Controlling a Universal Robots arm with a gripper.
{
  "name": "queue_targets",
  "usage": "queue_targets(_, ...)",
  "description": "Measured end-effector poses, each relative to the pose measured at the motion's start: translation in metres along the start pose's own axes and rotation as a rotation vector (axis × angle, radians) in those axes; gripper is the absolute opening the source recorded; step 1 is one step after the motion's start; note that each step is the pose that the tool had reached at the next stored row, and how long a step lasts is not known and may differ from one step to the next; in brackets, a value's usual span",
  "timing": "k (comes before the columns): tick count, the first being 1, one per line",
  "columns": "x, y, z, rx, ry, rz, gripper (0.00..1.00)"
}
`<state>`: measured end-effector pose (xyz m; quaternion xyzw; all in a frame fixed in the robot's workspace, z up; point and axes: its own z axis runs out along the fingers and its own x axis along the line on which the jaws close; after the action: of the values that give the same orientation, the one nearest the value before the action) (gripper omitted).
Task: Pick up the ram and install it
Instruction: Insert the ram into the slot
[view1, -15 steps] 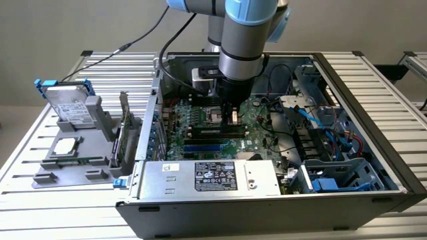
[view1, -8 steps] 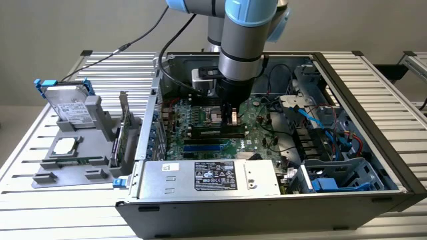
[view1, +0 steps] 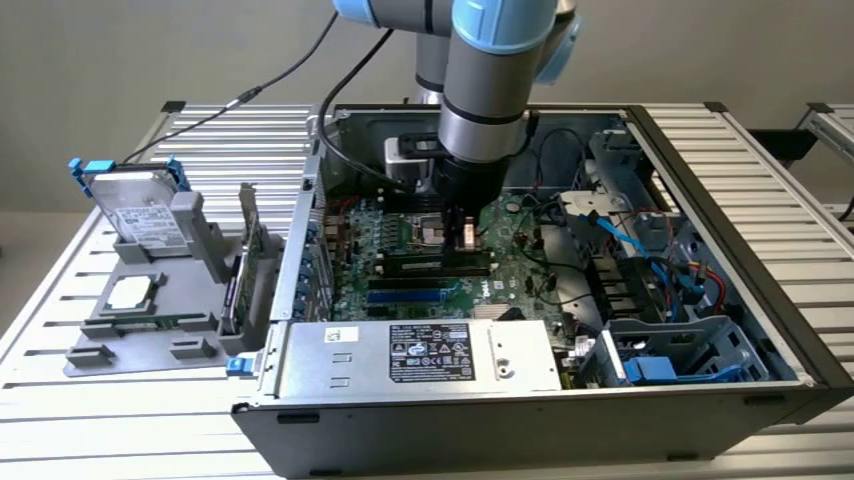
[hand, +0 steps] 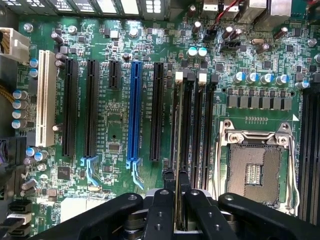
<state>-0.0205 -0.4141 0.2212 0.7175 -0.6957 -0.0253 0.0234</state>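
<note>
**Robot arm holds memory stick on edge at a motherboard slot**

The ram (hand: 175, 150), a thin green stick seen edge-on from the wrist camera, stands in line with the outermost of four black memory slots (hand: 197, 130), the one farthest from the open CPU socket (hand: 255, 172). The gripper (hand: 176, 176) has its two black fingers (hand: 161, 210) drawn close together and clamped on the stick's upper edge. From where I stand I cannot tell whether the stick is pressed fully home. White latches (hand: 179, 76) sit at the far end of the slots.

In the exterior view the ram (view1: 420, 262) lies across the middle of the motherboard (view1: 400, 230) with the gripper (view1: 463, 238) pointing straight down onto it, under the grey and blue Universal Robots arm (view1: 487, 90). A blue expansion slot (hand: 134, 115) and a white one (hand: 46, 97) run parallel to the memory slots, farther from the socket.

The board sits inside an open computer case (view1: 787, 330), whose power supply (view1: 427, 352) lies along the near edge. On the slatted metal table (view1: 80, 420), by the case's side at the exterior view's left, a grey parts holder (view1: 147, 330) carries a hard drive (view1: 134, 205), a processor chip (view1: 130, 293) and an upright expansion card (view1: 247, 260).
</note>
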Motion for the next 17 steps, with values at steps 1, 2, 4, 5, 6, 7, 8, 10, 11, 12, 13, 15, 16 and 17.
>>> queue_targets(1, -0.0001, -0.0007, 0.0, -0.0023, -0.0002, 0.0, 0.14)
queue_targets(2, -0.0002, -0.0012, -0.0001, -0.0049, -0.0003, 0.0, 0.14)
queue_targets(4, -0.0002, -0.0023, -0.0004, -0.0105, -0.0003, 0.0, 0.14)
queue_targets(5, -0.0002, -0.0027, -0.0006, -0.0137, -0.0005, 0.0, 0.14)
queue_targets(6, -0.0003, -0.0031, -0.0009, -0.0171, -0.0005, 0.0, 0.14)
queue_targets(7, -0.0003, -0.0034, -0.0014, -0.0208, -0.0005, 0.0, 0.14)
queue_targets(8, -0.0002, -0.0037, -0.002, -0.0248, -0.0005, 0.0, 0.14)
queue_targets(10, -0.0002, -0.0042, -0.0036, -0.0334, -0.0009, 0.0, 0.14)
queue_targets(11, -0.0002, -0.0045, -0.0045, -0.0382, -0.001, 0.0, 0.14)
queue_targets(12, -0.0003, -0.0047, -0.0049, -0.0418, -0.0013, 0.0, 0.14)
queue_targets(13, -0.0003, -0.0049, -0.005, -0.0451, -0.0016, 0.0, 0.14)
queue_targets(15, -0.0002, -0.005, -0.0053, -0.0506, -0.0014, 0.0, 0.14)
queue_targets(16, -0.0002, -0.0051, -0.0054, -0.0532, -0.0012, 0.0, 0.14)
queue_targets(17, -0.0001, -0.0052, -0.0055, -0.0556, -0.001, 0.0, 0.14)
